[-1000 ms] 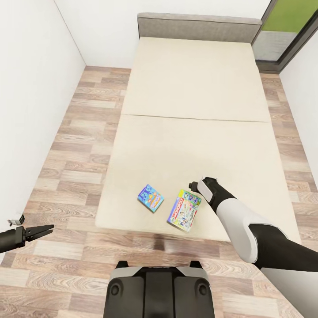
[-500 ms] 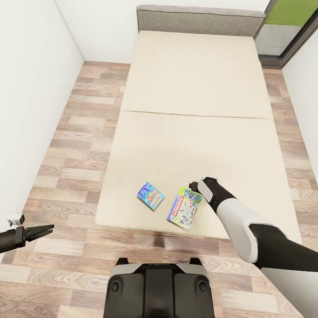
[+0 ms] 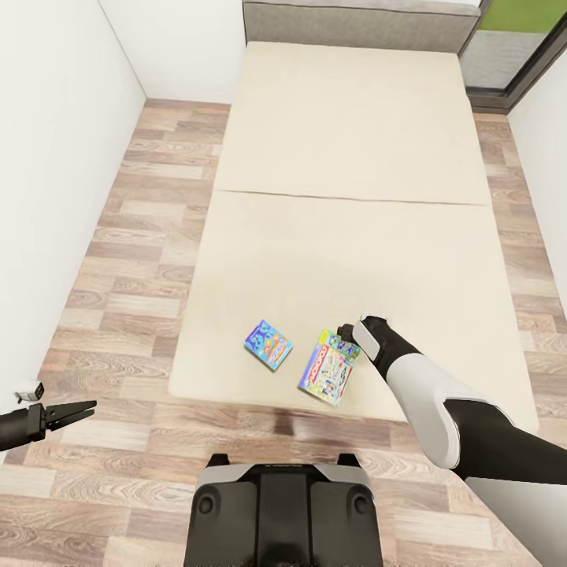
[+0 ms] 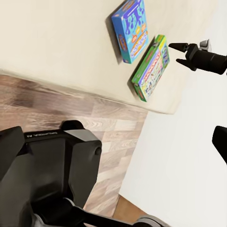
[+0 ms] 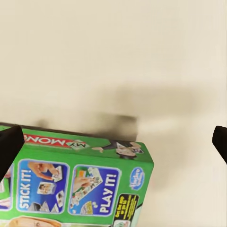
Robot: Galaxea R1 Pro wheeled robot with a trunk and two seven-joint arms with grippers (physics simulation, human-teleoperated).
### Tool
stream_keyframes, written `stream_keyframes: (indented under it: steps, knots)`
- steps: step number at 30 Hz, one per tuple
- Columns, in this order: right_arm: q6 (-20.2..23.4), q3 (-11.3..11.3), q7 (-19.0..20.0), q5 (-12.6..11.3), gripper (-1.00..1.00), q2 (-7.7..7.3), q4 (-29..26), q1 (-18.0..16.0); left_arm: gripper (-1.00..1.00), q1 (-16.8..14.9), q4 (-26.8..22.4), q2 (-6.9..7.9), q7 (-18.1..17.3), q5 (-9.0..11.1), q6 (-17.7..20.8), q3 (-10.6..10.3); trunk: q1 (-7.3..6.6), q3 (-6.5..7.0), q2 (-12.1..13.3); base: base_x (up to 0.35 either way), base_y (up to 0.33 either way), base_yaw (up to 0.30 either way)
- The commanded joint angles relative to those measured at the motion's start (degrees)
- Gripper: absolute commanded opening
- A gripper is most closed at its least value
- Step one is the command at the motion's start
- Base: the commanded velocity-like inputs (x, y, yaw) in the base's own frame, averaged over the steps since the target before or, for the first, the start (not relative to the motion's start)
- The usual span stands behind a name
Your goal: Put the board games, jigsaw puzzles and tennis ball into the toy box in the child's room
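- Board games are both lying flat on the bed [image 3: 346, 157], near its foot edge: the small blue one [image 3: 268, 344] and the bigger green-edged one [image 3: 328, 368], just beside each other but not touching.
- Right gripper [image 3: 343, 331] is hovering right over the far corner of the green-edged box, jaws spread wide with nothing between them; its wrist view is looking straight down on that corner.
- Left gripper [image 3: 81, 408] is hanging out over the wood floor [image 3: 134, 236], well apart from the bed, jaws open and gripping nothing.
- Robot base [image 3: 282, 516] is sitting at the foot of the bed.
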Motion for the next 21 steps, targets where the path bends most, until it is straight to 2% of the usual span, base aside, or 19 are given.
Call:
stream_keyframes:
  steps: [1, 21]
  knots:
    - [0.2, -0.36, -0.26, -0.17, 1.0, 0.05, -0.11, -0.01, 1.0, -0.01, 0.0, 0.02, -0.25, -0.05, 0.61, 0.0, 0.03, -0.16, -0.09, 0.0, 0.0, 0.0]
    - [0.13, -0.36, -0.24, -0.16, 1.0, 0.14, -0.11, -0.01, 1.0, -0.01, 0.0, -0.05, -0.25, -0.05, 0.61, -0.08, 0.03, -0.58, -0.09, 0.041, 0.028, 0.0]
